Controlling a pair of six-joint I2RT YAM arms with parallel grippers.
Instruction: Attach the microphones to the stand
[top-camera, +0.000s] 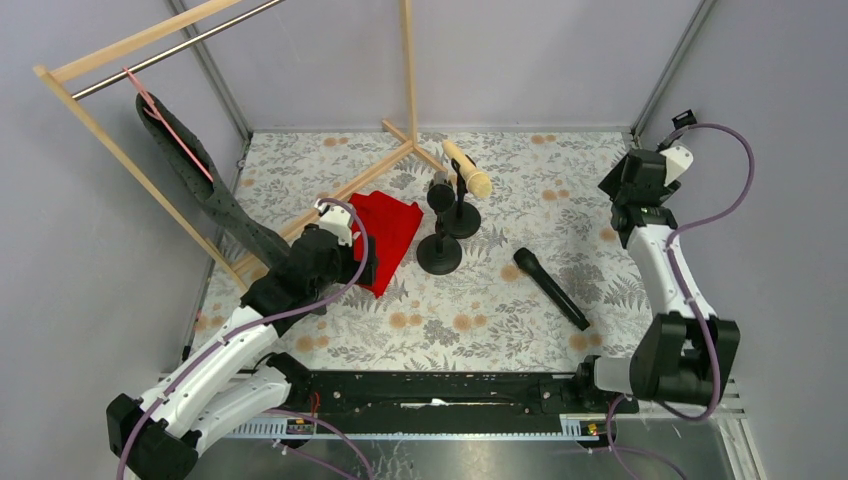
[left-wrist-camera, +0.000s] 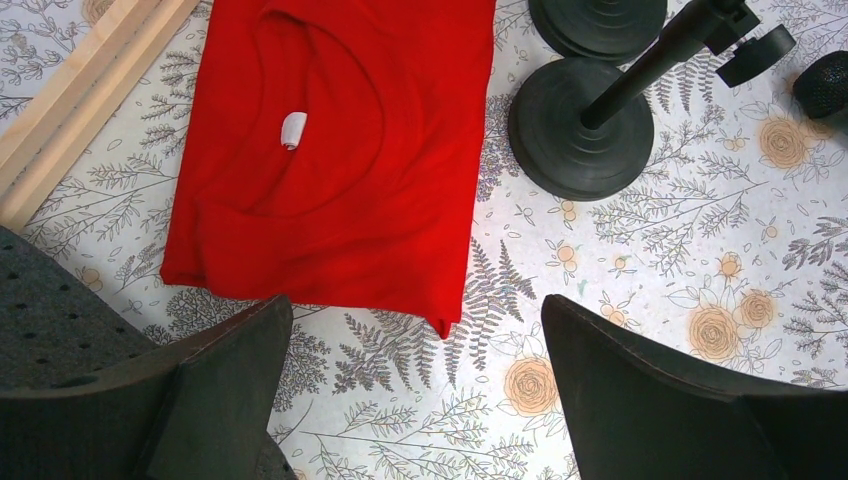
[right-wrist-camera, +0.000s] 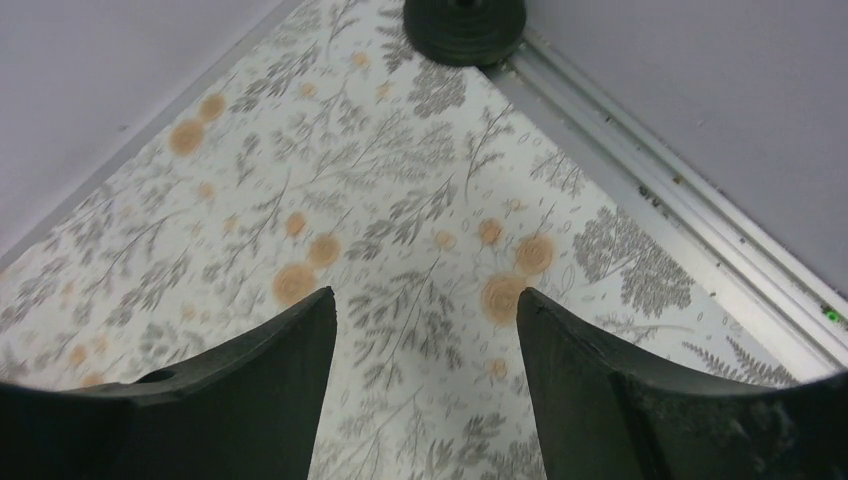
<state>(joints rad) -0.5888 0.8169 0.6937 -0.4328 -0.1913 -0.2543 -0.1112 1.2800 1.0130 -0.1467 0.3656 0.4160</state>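
A cream-beige microphone (top-camera: 466, 167) rests tilted in the clip of the farther black stand (top-camera: 460, 218). The nearer stand (top-camera: 439, 252) holds a black microphone; its base (left-wrist-camera: 578, 135), pole and clip (left-wrist-camera: 755, 52) also show in the left wrist view. A black microphone (top-camera: 551, 289) lies flat on the table right of the stands, and its head (left-wrist-camera: 826, 85) shows at the left wrist view's right edge. No orange-red microphone tip is in view. My left gripper (top-camera: 368, 268) (left-wrist-camera: 412, 310) is open and empty at the near edge of a red cloth. My right gripper (top-camera: 622, 188) (right-wrist-camera: 425, 295) is open and empty above the far right of the table.
The red cloth (top-camera: 388, 232) (left-wrist-camera: 340, 150) lies left of the stands. A wooden rack (top-camera: 130, 150) with a dark garment (top-camera: 200, 185) stands at the left, its foot (left-wrist-camera: 70, 100) on the table. A black round base (right-wrist-camera: 463, 25) sits by the aluminium rail (right-wrist-camera: 680, 210) in the corner.
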